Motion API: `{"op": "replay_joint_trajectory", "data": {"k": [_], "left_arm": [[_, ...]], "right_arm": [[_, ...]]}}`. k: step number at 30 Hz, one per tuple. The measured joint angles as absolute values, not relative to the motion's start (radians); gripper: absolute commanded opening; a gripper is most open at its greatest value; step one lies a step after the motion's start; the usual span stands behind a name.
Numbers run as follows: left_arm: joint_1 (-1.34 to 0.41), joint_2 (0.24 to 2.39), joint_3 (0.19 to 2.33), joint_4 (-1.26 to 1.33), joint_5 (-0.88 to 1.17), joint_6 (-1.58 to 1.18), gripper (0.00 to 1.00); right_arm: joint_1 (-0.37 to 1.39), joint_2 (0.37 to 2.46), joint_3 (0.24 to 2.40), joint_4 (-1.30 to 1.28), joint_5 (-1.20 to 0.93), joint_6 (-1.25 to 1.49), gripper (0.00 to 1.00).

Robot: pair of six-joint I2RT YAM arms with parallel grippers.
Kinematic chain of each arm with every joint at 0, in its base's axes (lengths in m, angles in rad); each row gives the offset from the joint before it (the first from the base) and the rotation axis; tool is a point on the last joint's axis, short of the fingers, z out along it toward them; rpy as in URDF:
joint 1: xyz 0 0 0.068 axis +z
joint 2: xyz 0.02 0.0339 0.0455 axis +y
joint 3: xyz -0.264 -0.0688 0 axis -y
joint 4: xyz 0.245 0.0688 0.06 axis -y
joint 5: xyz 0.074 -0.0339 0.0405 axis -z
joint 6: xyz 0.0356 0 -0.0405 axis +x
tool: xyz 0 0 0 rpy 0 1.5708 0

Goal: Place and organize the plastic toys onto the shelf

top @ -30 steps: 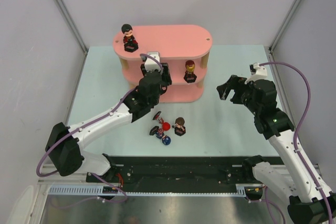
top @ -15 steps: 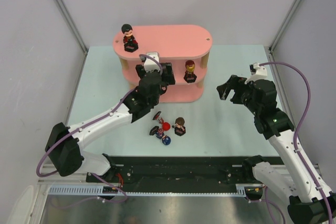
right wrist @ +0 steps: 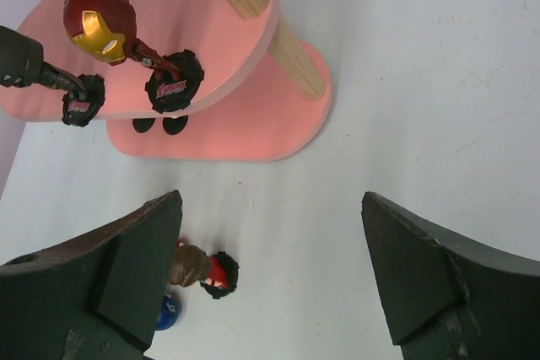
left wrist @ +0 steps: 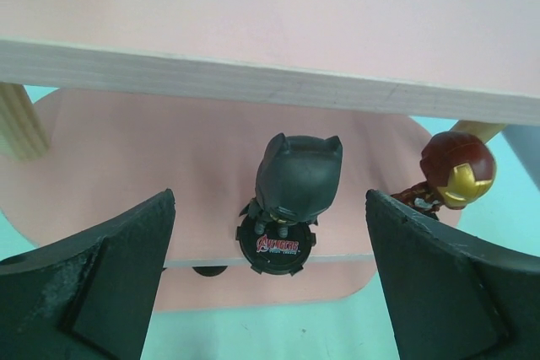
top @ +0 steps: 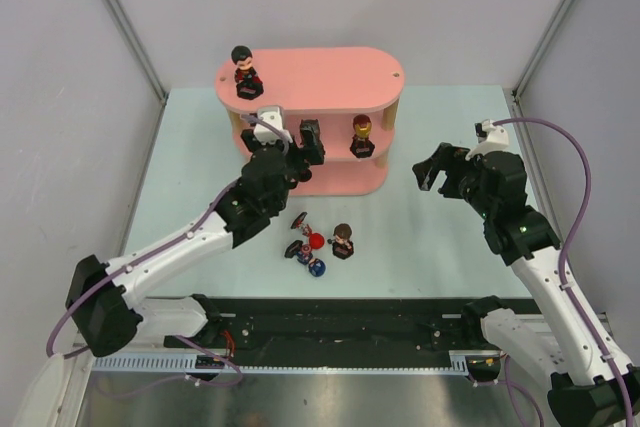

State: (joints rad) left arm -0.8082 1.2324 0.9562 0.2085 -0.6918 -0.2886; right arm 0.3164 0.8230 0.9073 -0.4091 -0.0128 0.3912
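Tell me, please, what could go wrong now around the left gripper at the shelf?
1. The open left gripper straddles the black-headed figurine, which stands near the front edge of the shelf; a skewed retreat could knock it off.
2. The red-gold figurine stands close to one finger and could be bumped.

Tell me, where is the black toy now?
The black toy stands on the shelf's middle board in the left wrist view, near its front edge, with the red-gold toy to its right.
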Motion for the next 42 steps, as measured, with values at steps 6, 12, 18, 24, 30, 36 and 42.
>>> {"op": "replay_joint_trajectory", "data": {"k": [6, 12, 18, 24, 30, 36, 42], "left_arm": [[-0.808, 1.149, 0.921, 0.230, -0.680, -0.288, 0.98], [-0.808, 1.052, 0.864, 0.215, -0.676, -0.291, 0.98], [-0.808, 0.936, 0.783, 0.171, -0.676, -0.319, 0.98], [-0.814, 0.881, 0.696, 0.116, -0.664, -0.370, 0.84], [-0.833, 0.914, 0.665, 0.088, -0.617, -0.422, 0.37], [-0.842, 1.003, 0.664, 0.103, -0.574, -0.461, 0.00], [-0.842, 1.068, 0.664, 0.132, -0.559, -0.471, 0.00]], "right_arm": [[0.316, 0.829, 0.907, -0.409, -0.013, 0.392, 0.93], [0.316, 0.857, 0.907, -0.409, -0.013, 0.393, 0.93], [0.316, 0.866, 0.907, -0.409, -0.013, 0.399, 0.93], [0.316, 0.868, 0.907, -0.409, -0.012, 0.402, 0.93], [0.316, 0.868, 0.907, -0.409, -0.009, 0.407, 0.93], [0.316, 0.867, 0.907, -0.410, -0.008, 0.407, 0.93], [0.316, 0.865, 0.907, -0.414, -0.008, 0.407, 0.93]]}}
